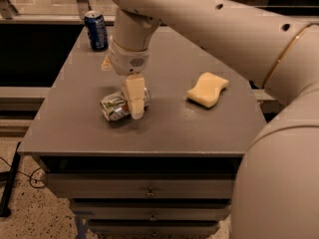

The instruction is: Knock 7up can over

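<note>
Tool (134,103) hangs over the table (199,128), seemingly touching the 7up can (113,106) lying sideways behind it; grip unclear.

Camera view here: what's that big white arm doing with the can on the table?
A robot arm has its gripper down at the grey table, right against the 7up can, which lies on its side, so it looks knocked over. A dark blue can stands upright at the back left corner, and a yellow sponge lies further right, both apart from the gripper.

Metal 7up can (114,107), matt tool (134,102) against it
</note>
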Robot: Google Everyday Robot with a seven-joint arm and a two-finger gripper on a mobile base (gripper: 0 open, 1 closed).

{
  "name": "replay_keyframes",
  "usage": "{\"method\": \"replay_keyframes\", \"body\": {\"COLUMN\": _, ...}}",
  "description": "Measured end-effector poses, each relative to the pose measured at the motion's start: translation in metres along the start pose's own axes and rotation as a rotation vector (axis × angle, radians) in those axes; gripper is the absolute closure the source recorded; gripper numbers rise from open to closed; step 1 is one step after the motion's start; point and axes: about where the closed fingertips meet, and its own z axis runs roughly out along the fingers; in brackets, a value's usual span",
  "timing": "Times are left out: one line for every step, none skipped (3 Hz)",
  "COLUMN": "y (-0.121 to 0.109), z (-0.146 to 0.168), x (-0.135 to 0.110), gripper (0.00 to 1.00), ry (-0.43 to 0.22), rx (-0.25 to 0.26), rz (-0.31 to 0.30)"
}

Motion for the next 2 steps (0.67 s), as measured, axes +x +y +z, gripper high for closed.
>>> {"method": "replay_keyframes", "body": {"y": 0.007, "z": -0.010, "x": -0.003, "gripper": 0.00, "ry": -0.128, "rx": 0.078, "rz": 0.077}}
{"method": "replay_keyframes", "body": {"y": 0.019, "z": -0.028, "x": 0.005, "gripper": 0.00, "ry": -0.282, "rx": 0.194, "rz": 0.173}}
